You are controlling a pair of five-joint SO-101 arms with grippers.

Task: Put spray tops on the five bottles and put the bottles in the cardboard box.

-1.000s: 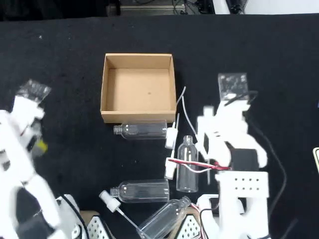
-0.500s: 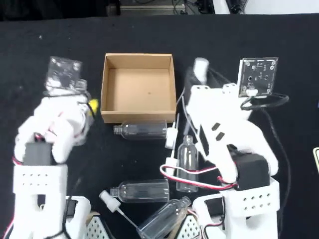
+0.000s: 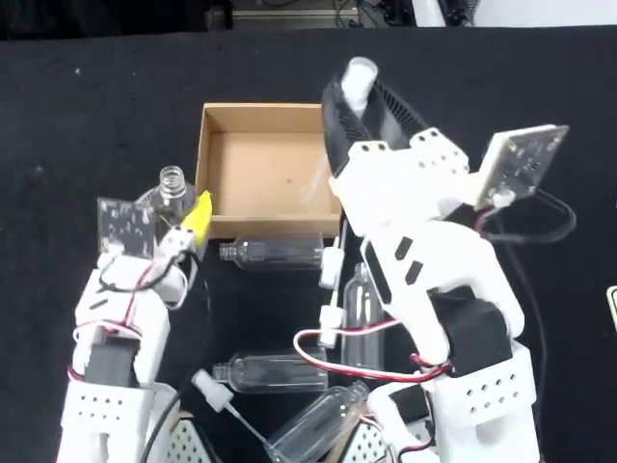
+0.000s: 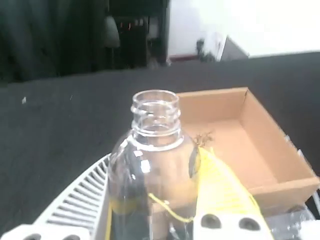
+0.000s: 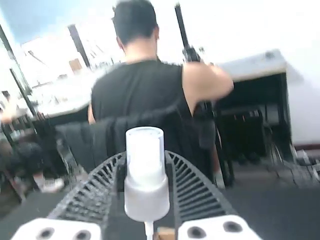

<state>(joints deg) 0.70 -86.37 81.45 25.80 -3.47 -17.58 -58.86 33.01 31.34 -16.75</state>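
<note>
The left claw [image 3: 179,204] is shut tight on a clear bottle [image 3: 172,182]. The bottle stands upright btw the yellow finger [image 4: 220,190] & the white finger [image 4: 75,205], w/ its neck open at the top. It is held just beside the near left corner of the cardboard box [image 3: 204,174], outside it.

The right claw [image 3: 363,95] is up high & grips a white spray top [image 3: 360,70]. Its two black fingers [image 5: 90,197] press on the top's sides. The top's round head sticks up past the fingertips & its thin tube hangs down. In the high view it shows by the far right corner of the box.

The box sits open on the black table [image 3: 96,96]. Four more bottles lie on their sides there:
- The second bottle [image 3: 275,253] lies along the box's near wall, just beside it.
- The third bottle [image 3: 362,309] lies by the right arm, neck toward the box.
- The fourth bottle [image 3: 280,371] lies nearer the front.
- The fifth bottle [image 3: 313,424] lies slanted btw the two arm bases.

Three loose tops lie near them:
- One loose top [image 3: 333,265] is just beside the second bottle's flat end.
- Another loose top [image 3: 330,330] is right by the third bottle.
- The last loose top [image 3: 212,389] is near the fourth bottle's neck, w/ its tube running toward the fifth bottle.
</note>
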